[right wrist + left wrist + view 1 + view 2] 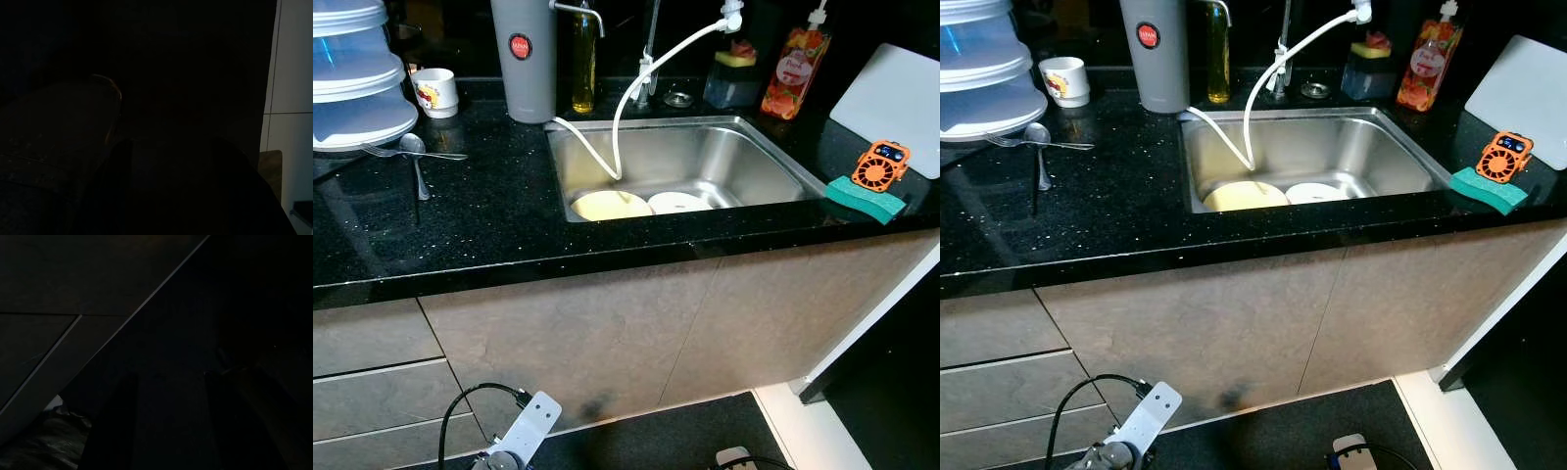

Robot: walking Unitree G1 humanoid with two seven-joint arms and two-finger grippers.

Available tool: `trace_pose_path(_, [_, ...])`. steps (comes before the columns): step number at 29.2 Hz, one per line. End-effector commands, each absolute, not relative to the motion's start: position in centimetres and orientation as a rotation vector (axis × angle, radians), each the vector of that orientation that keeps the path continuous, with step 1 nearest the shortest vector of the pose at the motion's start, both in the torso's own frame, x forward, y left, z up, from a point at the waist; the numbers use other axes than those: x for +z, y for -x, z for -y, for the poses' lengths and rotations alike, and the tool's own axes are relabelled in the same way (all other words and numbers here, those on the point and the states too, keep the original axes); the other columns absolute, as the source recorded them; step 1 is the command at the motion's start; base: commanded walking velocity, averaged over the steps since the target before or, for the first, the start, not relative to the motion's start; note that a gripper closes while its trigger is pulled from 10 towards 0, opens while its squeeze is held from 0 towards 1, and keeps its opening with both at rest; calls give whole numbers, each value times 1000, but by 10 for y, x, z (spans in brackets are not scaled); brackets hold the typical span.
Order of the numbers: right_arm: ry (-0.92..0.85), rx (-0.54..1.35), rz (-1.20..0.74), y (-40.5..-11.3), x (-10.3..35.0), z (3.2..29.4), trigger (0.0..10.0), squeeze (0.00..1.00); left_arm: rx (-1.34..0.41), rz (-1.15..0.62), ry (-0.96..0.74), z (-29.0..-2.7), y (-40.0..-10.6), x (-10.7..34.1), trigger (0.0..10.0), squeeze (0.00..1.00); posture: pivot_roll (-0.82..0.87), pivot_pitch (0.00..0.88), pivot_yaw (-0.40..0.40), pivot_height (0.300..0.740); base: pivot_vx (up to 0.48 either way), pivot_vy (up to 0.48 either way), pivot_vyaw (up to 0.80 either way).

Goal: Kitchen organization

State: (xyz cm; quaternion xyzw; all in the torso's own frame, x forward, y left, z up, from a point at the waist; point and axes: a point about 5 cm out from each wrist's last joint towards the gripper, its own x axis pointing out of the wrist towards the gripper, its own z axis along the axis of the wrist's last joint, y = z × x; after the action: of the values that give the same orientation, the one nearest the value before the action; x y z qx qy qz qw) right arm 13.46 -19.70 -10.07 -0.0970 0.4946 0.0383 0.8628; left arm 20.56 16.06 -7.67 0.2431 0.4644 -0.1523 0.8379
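Plates: a yellow plate [610,205] and a white plate [676,203] lie side by side in the steel sink [754,157], set in the black worktop [489,220]. A spoon [414,157] and fork [411,153] rest near stacked containers [357,88]. Left hand [171,431] and right hand [171,191] hang in shadow, fingers apart, holding nothing.

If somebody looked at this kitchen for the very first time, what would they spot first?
Probably the shiny steel sink set in the black countertop, with two pale plates lying in the bottom and a white hose curling down into it. Next, the bright orange gadget on a green sponge at the sink's right, then the spoon and fork on the left.
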Motion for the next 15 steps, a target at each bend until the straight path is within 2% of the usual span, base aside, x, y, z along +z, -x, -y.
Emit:
trace_pose_path(1, [193, 65, -1031, -135, -100, 199, 10000, 0, -320, -991, -512, -161, -205, -77, 10000, 0, -40, 0, -42, 740, 0, 0, 0])
trace_pose_path(15, [182, 64, -1038, -131, -102, 196, 10000, 0, -323, -990, -521, -162, -205, -77, 10000, 0, -43, 0, -38, 740, 0, 0, 0])
